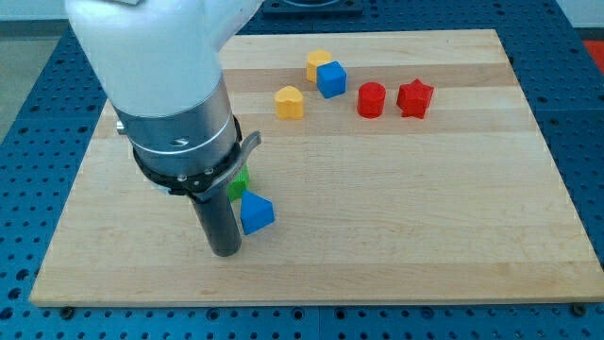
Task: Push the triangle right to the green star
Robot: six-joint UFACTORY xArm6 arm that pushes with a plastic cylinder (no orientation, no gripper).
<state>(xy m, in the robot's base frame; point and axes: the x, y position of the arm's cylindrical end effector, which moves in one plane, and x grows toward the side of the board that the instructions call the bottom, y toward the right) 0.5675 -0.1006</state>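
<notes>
A blue triangle block (256, 212) lies low on the wooden board (425, 208), left of centre. A green block (238, 182), mostly hidden by the arm, shows just above the triangle and touches or nearly touches it; its shape cannot be made out. My tip (225, 251) is on the board at the triangle's lower left, close against its left edge. The white and grey arm body (170, 85) covers the board's upper left.
Near the view's top stand a yellow block (318, 63), a blue cube (331, 79) touching it, a yellow heart-like block (290, 102), a red cylinder-like block (372, 99) and a red star (414, 97). A blue perforated table surrounds the board.
</notes>
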